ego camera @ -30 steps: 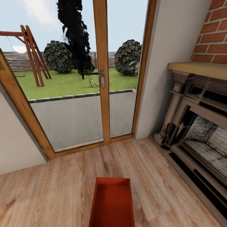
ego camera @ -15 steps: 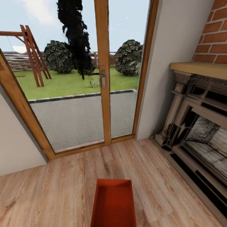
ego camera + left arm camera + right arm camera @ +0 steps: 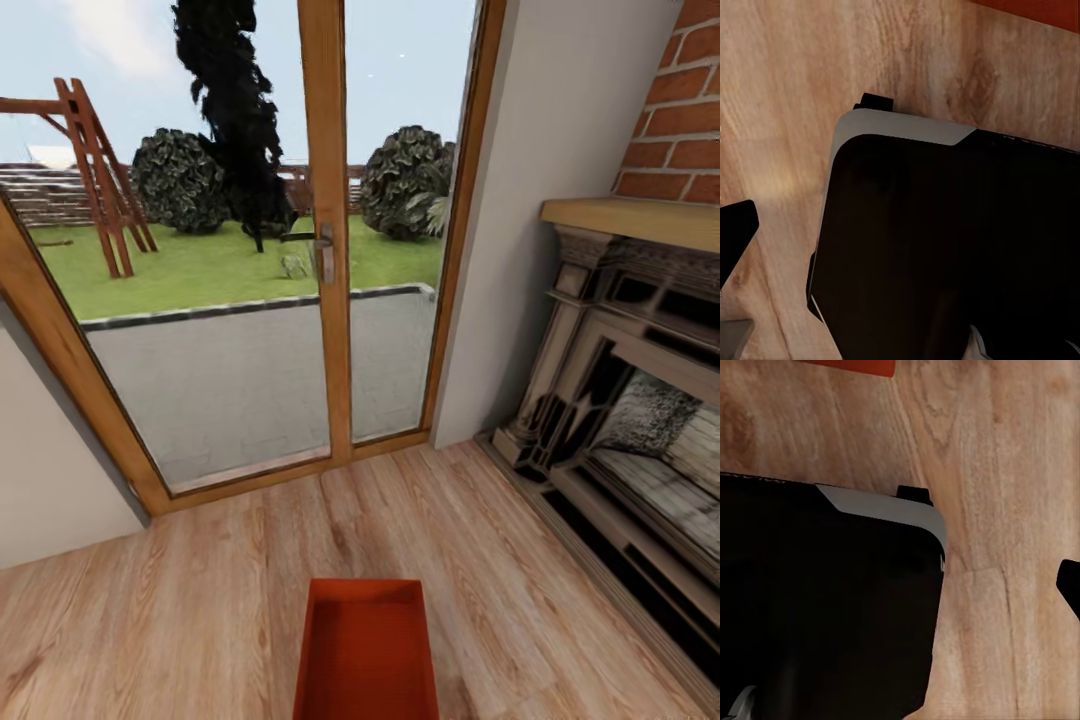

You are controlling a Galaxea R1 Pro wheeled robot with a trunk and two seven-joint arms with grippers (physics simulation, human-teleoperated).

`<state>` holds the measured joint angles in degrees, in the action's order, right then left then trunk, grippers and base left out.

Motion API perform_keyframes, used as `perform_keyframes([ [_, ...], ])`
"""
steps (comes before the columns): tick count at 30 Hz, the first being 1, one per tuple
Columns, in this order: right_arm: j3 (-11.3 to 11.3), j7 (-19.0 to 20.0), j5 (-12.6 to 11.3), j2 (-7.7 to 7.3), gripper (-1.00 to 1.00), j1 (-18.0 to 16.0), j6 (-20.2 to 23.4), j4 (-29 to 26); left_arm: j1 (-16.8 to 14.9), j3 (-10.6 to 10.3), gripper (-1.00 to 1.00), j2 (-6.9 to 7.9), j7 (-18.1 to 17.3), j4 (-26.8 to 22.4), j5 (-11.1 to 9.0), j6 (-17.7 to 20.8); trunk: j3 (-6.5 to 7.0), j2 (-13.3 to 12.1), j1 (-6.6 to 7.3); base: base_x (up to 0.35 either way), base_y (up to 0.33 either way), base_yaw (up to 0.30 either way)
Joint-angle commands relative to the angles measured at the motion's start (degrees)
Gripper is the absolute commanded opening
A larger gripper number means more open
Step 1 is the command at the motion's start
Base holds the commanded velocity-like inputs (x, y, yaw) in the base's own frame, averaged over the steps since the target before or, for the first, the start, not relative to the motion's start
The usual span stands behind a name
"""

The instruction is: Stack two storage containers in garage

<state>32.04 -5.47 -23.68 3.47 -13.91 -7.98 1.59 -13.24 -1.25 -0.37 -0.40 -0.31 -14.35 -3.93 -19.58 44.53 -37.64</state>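
View has crept forward; red-orange storage container (image 3: 368,650) lies open, empty.

The bin (image 3: 367,650) is plain red-orange. The floor (image 3: 200,600) is light wood plank with brown grain. The door frame (image 3: 328,230) is honey-brown. The chimney (image 3: 680,110) is red brick with pale mortar, above a tan mantel (image 3: 630,220) and a grey-beige and black fireplace (image 3: 620,400).

bare planks (image 3: 200,590), fireplace (image 3: 620,420) crowding right
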Motion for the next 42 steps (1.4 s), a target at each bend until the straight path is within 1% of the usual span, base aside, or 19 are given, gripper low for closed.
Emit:
perform_keyframes([
  [1,0.48,-0.07,-0.48,0.05,1.00,-0.07,-0.28,0.17,-0.03,-0.16,1.00,-0.01,-0.04,0.05,-0.42,-0.20,-0.07,0.05,-0.01,0.003,0.001,-0.202],
  [7,0.48,-0.07,-0.49,0.05,1.00,-0.07,-0.28,0.17,-0.03,-0.16,1.00,-0.01,-0.04,0.05,-0.42,-0.20,-0.07,0.05,-0.01,0.000,0.000,-0.153],
  [31,0.47,-0.07,-0.57,0.08,1.00,-0.07,-0.33,0.17,-0.03,-0.16,1.00,0.02,-0.04,0.05,-0.42,-0.20,-0.08,0.05,-0.01,0.000,0.000,-0.002],
  [42,0.48,-0.07,-0.45,-0.04,1.00,-0.07,-0.28,0.17,-0.03,-0.16,1.00,0.00,-0.04,0.05,-0.42,-0.20,-0.97,0.05,-0.01,0.000,0.000,0.000],
])
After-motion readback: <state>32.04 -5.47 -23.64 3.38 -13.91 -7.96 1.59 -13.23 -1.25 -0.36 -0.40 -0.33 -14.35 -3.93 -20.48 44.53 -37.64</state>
